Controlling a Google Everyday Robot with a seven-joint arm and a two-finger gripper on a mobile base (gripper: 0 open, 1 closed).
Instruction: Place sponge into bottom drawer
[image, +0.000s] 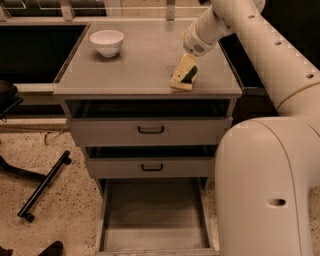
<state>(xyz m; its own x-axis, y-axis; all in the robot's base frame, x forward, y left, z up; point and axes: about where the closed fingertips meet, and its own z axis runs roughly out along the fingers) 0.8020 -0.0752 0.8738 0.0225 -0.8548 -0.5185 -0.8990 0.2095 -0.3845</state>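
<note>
The gripper (187, 60) is down at the right front part of the cabinet top (135, 70), right against the sponge (180, 81), and its pale form merges with the foam, so whether it grasps the sponge or has let go cannot be told. The sponge is a small block of pale yellow foam with a dark green patch on its right side; it lies on the top close to the front lip. The white arm (260, 45) rises to the upper right and runs out of view. A white bowl (106, 42) sits well apart at the back left. Below, the two black-handled drawers (150, 131) show dark gaps above their fronts. The bottom drawer (155, 220) is pulled out, its plain grey interior open from above, its front edge cut off by the lower border. The robot's bulky white body (260, 190) stands just right of it, and a black chair leg (45, 185) lies on the speckled floor to the left.
</note>
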